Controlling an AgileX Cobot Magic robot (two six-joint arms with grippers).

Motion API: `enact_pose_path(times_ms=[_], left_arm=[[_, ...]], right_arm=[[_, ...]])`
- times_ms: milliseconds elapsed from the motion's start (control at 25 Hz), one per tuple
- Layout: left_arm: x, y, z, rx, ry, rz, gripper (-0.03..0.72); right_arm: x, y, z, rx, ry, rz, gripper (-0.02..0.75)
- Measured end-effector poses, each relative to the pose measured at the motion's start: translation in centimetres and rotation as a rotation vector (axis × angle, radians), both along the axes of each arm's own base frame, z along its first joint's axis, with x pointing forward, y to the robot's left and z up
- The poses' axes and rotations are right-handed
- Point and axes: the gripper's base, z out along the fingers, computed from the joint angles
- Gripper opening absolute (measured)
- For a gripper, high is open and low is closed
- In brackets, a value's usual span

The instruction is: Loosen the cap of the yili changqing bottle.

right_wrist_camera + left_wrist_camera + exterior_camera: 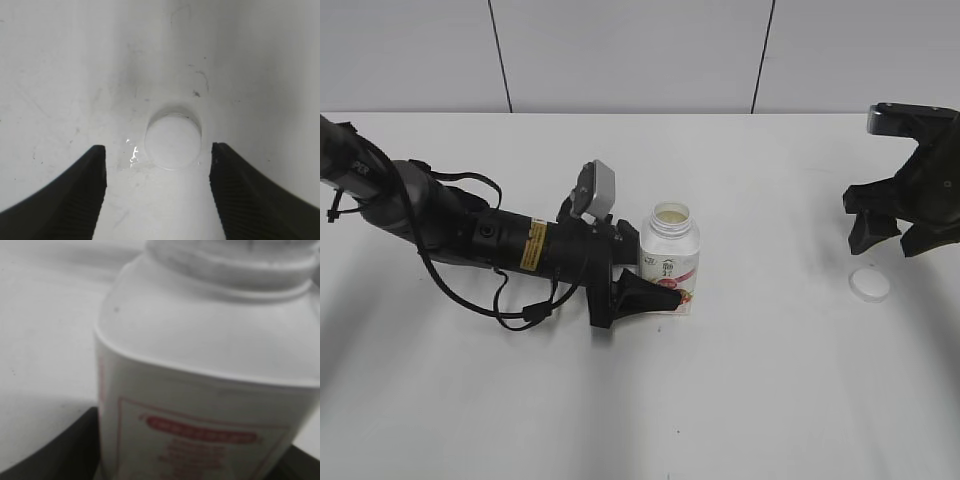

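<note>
Cap off, lying on surface under spread right tool. Left tool brackets bottle, grip unclear; looks done, next just retract

Left tool low, level — right tool spread, raised.

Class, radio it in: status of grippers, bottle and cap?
Left gripper around bottle. Right gripper open above cap. Cap off, on table. Nothing in the way.
</note>
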Motion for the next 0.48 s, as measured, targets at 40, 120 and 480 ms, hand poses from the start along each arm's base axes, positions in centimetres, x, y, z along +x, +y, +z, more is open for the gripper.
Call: enact_pose_path(times_ms=[40, 120, 480], left_arm=[[0.0, 0.0, 0.0, 0.000, 0.002, 0.001, 0.475], [0.0, 0.0, 0.0, -0.002, 0.004, 0.001, 0.479], [0.2, -0.1, 1.9, -0.021, -0.033, -0.002, 0.481]], right_arm=[[0.0, 0.0, 0.0, 0.000, 0.000, 0.000, 0.515], [0.0, 0.0, 0.0, 0.000, -0.002, 0.000, 0.515], [0.1, 0.0, 0.0, 0.000, -0.009, -0.001, 0.515]])
